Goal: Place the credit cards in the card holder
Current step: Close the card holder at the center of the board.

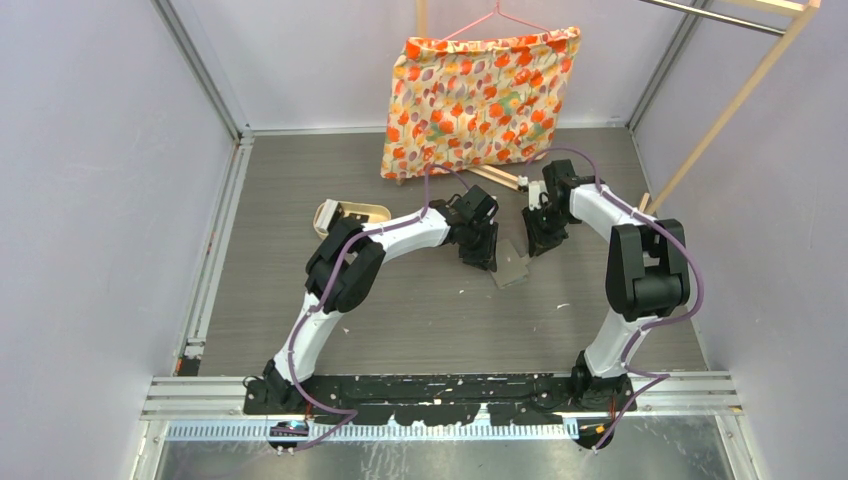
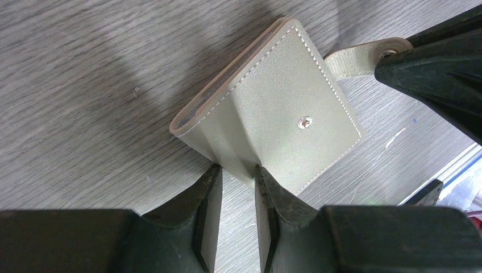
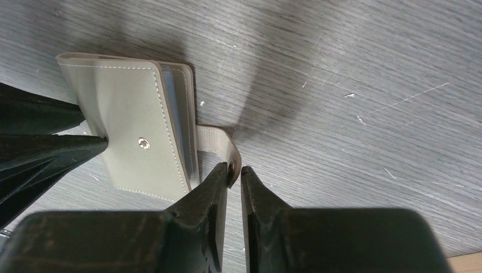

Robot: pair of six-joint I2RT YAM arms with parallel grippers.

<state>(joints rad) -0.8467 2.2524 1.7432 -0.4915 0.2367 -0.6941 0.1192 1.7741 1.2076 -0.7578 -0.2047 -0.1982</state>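
Note:
The card holder [image 1: 511, 264] lies folded on the grey table between both grippers. In the left wrist view it [image 2: 278, 108] is grey-green with white stitching and a metal snap. My left gripper [image 2: 236, 169] is shut on its folded edge. My right gripper [image 3: 235, 170] is shut on the end of the holder's strap [image 3: 219, 139], which sticks out from under the holder [image 3: 136, 125]. Pale blue pocket edges [image 3: 176, 102] show along the holder's open side. In the top view my left gripper [image 1: 480, 250] is left of the holder and my right gripper [image 1: 545, 237] is right of it. No loose credit cards show.
A tan oval tray [image 1: 350, 213] with something pale in it stands behind the left arm. A floral cloth [image 1: 480, 100] hangs on a hanger at the back. Wooden sticks [image 1: 500, 180] lie below it. A wooden rack leg [image 1: 730, 100] slants at the right.

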